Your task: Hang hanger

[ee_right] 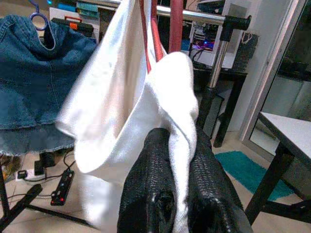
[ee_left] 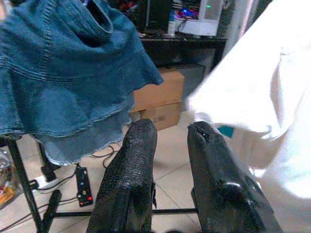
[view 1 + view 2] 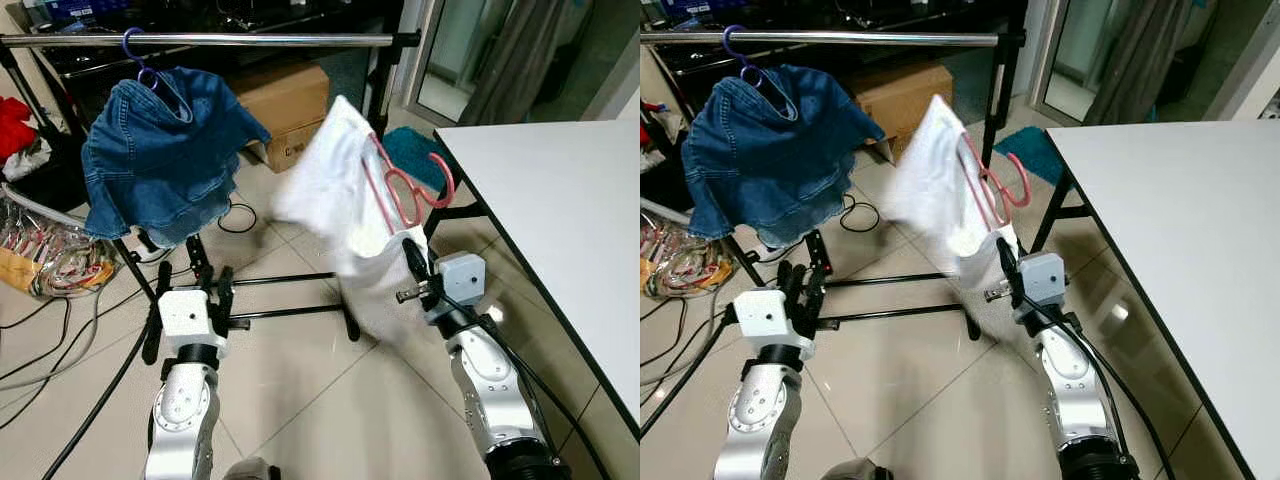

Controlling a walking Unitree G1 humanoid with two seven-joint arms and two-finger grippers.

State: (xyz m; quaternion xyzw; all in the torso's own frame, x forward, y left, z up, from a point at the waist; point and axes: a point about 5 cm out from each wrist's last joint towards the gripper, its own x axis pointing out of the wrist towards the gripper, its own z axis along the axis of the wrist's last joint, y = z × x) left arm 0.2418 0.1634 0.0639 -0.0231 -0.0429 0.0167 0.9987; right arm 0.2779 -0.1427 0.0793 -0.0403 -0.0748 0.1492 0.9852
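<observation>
A pink hanger point(image 3: 408, 190) carries a white garment point(image 3: 330, 190), held up in the air right of the rack's middle and below the silver rail point(image 3: 210, 40). My right gripper point(image 3: 412, 262) is shut on the white garment's edge beside the hanger, with cloth pinched between its fingers point(image 1: 150, 194). A blue denim skirt point(image 3: 160, 150) hangs from a purple hanger point(image 3: 135, 52) on the rail's left part. My left gripper point(image 3: 190, 275) is low in front of the rack, open and empty, its fingers point(image 2: 129, 179) pointing at the denim skirt point(image 2: 58, 73).
A white table point(image 3: 560, 210) with a dark edge stands close on the right. Cardboard boxes point(image 3: 285, 105) sit behind the rack. The rack's black base bars point(image 3: 290, 312), a power strip and cables lie on the tiled floor. Clutter is piled at the far left.
</observation>
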